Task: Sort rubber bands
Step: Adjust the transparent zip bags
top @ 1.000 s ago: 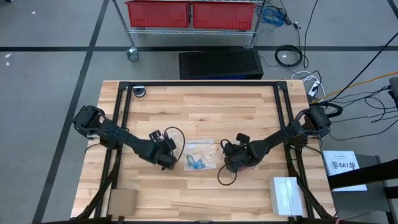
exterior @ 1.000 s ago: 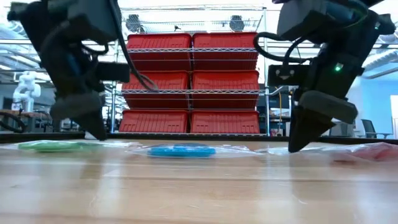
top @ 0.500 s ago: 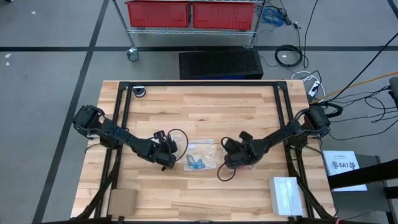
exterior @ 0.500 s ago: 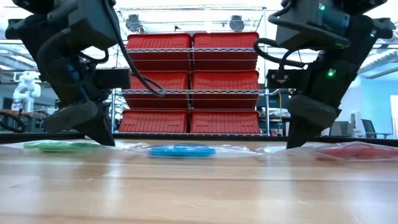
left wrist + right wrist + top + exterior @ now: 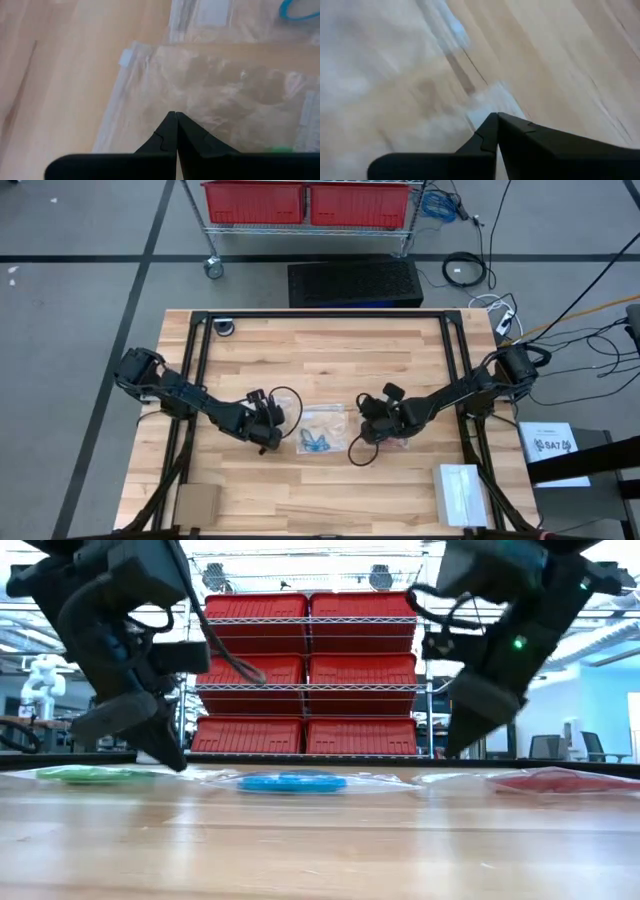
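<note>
Left gripper [image 5: 176, 116]: fingers clenched tip to tip, empty, over a clear bag [image 5: 225, 100]. Right gripper [image 5: 497, 116]: fingers clenched, empty, above the table [image 5: 330, 490]. Rubber bands lie beyond: green [image 5: 88, 774], blue [image 5: 292, 781], red [image 5: 560, 780].

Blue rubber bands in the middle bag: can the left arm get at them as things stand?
Probably not directly: the blue rubber bands lie beside the left gripper, but inside a clear bag.
</note>
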